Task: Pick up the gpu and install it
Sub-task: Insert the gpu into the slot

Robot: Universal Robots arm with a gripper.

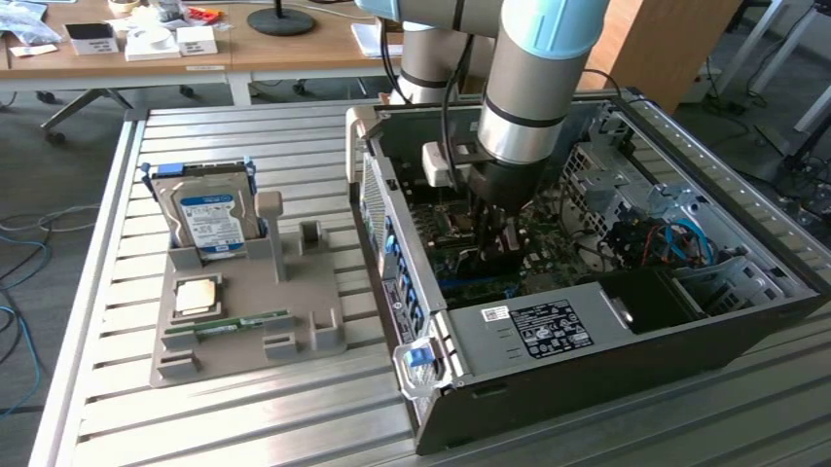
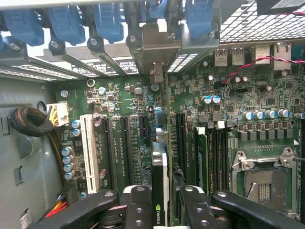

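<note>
The install step is in hand: at centre frame in the exterior view the hand (image 1: 497, 243) reaches down inside the computer case (image 1: 727, 331), clamped on the gpu (image 2: 160, 167), held edge-on over the motherboard (image 2: 128, 102). It appears aligned with a slot; seating calls for a straight, square press.

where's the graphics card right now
The gpu is edge-on between the gripper fingers, inside the open computer case, over the motherboard's expansion slots.
</note>
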